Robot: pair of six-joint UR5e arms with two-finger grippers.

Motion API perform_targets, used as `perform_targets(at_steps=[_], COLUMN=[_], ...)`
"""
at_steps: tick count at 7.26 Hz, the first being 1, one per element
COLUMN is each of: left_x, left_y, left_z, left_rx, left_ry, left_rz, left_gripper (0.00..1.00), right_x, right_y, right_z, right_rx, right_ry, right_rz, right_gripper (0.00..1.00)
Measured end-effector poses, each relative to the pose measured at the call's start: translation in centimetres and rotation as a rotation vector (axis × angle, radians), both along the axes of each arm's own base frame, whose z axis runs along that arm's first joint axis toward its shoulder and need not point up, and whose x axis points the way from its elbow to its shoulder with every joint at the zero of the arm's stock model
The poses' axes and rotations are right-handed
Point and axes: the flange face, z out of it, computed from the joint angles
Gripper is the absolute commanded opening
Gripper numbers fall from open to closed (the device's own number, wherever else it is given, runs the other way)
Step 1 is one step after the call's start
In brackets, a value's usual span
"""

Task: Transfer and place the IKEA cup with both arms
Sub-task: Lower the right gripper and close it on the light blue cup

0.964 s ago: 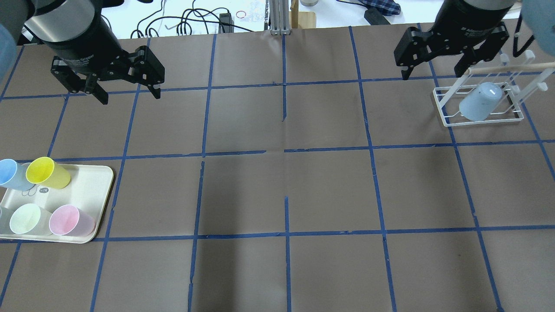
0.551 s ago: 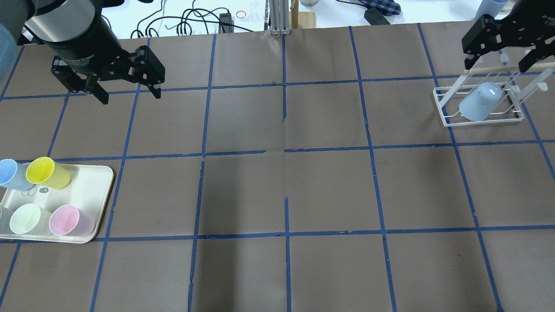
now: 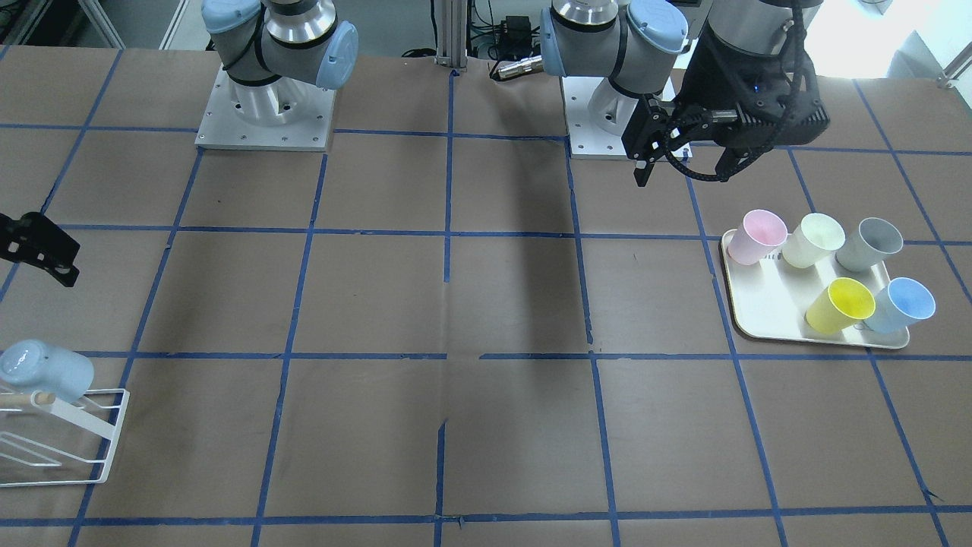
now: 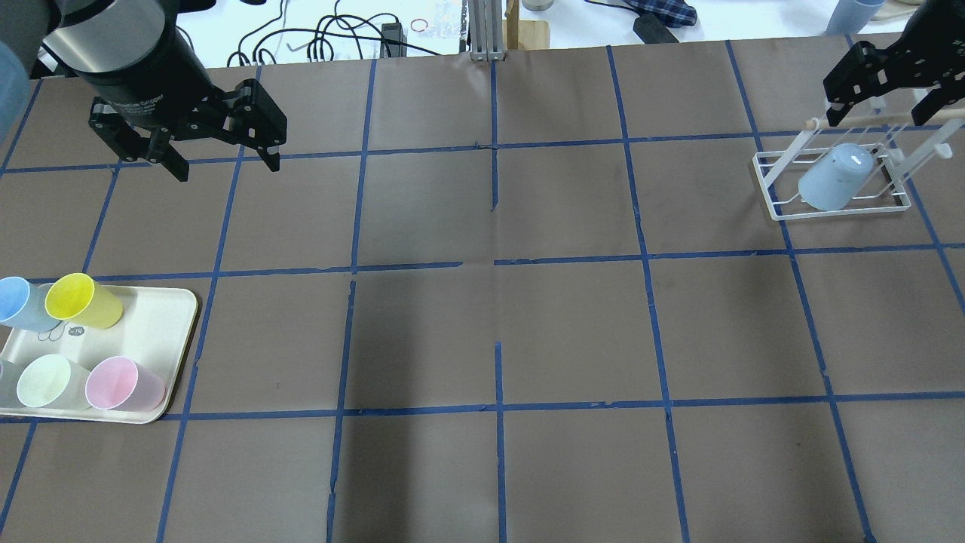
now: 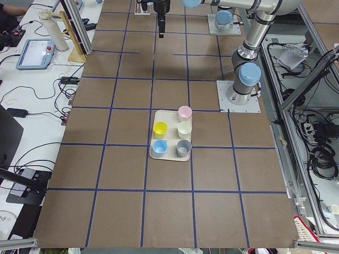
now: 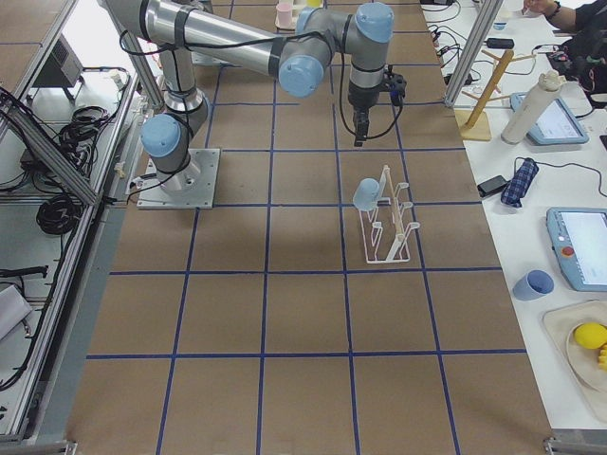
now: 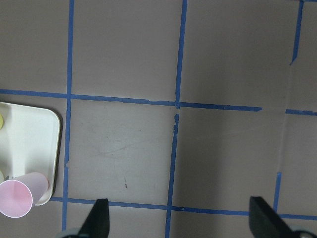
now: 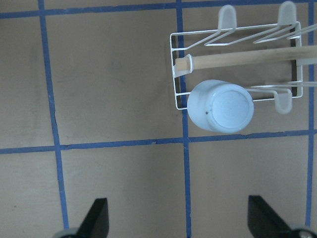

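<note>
The pale blue IKEA cup [image 4: 833, 179] hangs upside down, tilted, on a prong of the white wire rack [image 4: 776, 207] at the far right. It also shows in the front view [image 3: 45, 370], the right side view [image 6: 367, 194] and the right wrist view [image 8: 221, 106]. My right gripper [image 4: 877, 121] is open and empty, up above the rack's far side, apart from the cup. My left gripper [image 4: 226, 170] is open and empty above the table at the far left, beyond the tray; it also shows in the front view [image 3: 687, 171].
A cream tray [image 4: 151, 317] at the near left holds yellow [image 4: 79, 300], sky-blue [image 4: 19, 302], pale green [image 4: 45, 381] and pink [image 4: 121, 383] cups; a grey cup [image 3: 872, 243] shows in the front view. A wooden rod [image 8: 237, 58] lies across the rack top.
My right gripper has moved right, from left of the rack to above its far side, staying open. The cup stays on the rack. The left arm has not moved.
</note>
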Motion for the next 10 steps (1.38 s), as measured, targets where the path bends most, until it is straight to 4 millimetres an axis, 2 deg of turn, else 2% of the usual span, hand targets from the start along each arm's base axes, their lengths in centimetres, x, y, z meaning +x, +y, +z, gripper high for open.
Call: perform_targets(at_steps=[2, 4, 6, 10], left_x=[0.0, 0.0, 0.0, 0.0], left_y=[0.0, 0.0, -0.1, -0.1], left_z=[0.0, -0.1, -0.1, -0.1], left_rx=[0.0, 0.001, 0.002, 0.001], left_ry=[0.001, 0.001, 0.002, 0.002], left_rz=[0.0, 0.0, 0.0, 0.0], left_gripper=[1.0, 1.0, 1.0, 1.0], right_x=[-1.7, -4.1, -6.2, -6.7], right_y=[-3.2, -4.9, -5.1, -5.0], right_z=[-4.8, -8.3, -10.1, -11.6], right_rx=[0.0, 0.0, 0.019, 0.045], right_ry=[0.006, 0.003, -0.01, -0.017], right_rz=[0.092, 0.108, 0.083, 0.065], right_gripper=[1.0, 1.0, 1.0, 1.0])
